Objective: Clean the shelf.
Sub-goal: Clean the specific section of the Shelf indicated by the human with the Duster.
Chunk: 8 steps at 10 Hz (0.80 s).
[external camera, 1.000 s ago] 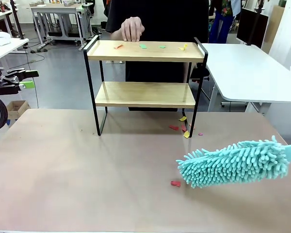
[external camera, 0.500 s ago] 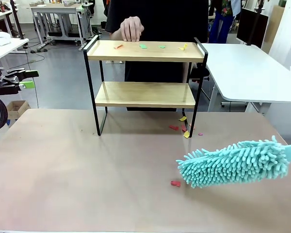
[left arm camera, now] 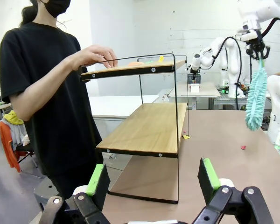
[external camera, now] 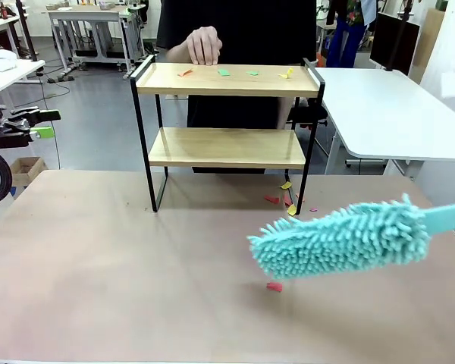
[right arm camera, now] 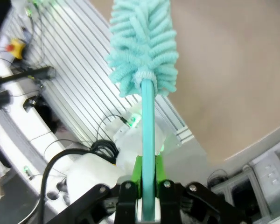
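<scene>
- The shelf point(external camera: 226, 146) stands on the table point(external camera: 98, 265), straight ahead of the left gripper point(left arm camera: 151, 178) and framed between its two fingers in the left wrist view. It is well apart from the right gripper point(right arm camera: 147, 186).
- Top board: several coloured paper scraps point(external camera: 224, 72) lie on it, one orange-red, two green and one yellow. A person's hand point(external camera: 205, 44) rests on the far edge of this board, near its rail on the left gripper's side.
- Lower board: it appears bare.
- More scraps point(external camera: 288, 203) lie on the table around the shelf's foot on the right gripper's side. A single red scrap point(external camera: 274, 287) lies nearer the robot.
- The duster point(external camera: 341, 239) is a teal microfibre head on a teal handle. It extends from the right gripper toward the shelf, and its tip stops short of the frame. The head hangs clear of the table, roughly over the single red scrap.
- Right gripper: the jaws are clamped narrow on the duster handle, which runs out between the green pads.
- Left gripper: the jaws are spread wide and hold nothing. It sits off the table's left edge.
- Progress, as a judgement: the top board is not yet swept, so the main work remains. The scraps on the table suggest part of the shelf is already cleared.
</scene>
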Motion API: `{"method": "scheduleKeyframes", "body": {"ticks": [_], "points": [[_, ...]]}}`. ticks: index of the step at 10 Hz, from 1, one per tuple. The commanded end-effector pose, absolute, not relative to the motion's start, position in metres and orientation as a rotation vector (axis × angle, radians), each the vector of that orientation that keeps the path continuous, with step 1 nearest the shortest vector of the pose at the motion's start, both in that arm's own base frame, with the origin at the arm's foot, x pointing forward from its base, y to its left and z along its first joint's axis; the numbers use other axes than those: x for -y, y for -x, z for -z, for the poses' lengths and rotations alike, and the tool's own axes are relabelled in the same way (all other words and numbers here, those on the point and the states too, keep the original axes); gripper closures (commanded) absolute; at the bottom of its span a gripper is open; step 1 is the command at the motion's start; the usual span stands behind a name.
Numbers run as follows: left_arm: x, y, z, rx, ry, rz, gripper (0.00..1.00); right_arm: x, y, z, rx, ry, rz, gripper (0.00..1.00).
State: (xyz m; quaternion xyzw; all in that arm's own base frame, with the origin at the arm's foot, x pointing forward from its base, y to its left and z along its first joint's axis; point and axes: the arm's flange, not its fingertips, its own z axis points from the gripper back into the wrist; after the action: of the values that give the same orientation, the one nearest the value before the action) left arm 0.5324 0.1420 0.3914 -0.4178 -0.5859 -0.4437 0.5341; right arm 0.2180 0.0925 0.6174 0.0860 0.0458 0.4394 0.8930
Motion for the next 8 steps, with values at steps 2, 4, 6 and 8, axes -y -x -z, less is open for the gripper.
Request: {"method": "scheduleKeyframes", "body": {"ticks": [2,4,6,8], "points": [[-0.142,-0.531,-0.394,1.402,0.99,1.07,0.0,-0.158,-0.221,-0.678,0.028,-0.284,-0.932,0.87],[-0.142,-0.531,-0.394,1.402,0.99,1.07,0.0,-0.21,-0.223,-0.702,0.116,-0.337,-0.922,0.87],[-0.142,-0.531,-0.394,1.402,0.99,1.07,0.0,-0.259,-0.225,-0.722,0.262,-0.413,-0.839,0.87],[-0.142,-0.531,-0.394,1.402,0.99,1.07,0.0,-0.302,-0.235,-0.733,0.407,-0.509,-0.724,0.87]]}}
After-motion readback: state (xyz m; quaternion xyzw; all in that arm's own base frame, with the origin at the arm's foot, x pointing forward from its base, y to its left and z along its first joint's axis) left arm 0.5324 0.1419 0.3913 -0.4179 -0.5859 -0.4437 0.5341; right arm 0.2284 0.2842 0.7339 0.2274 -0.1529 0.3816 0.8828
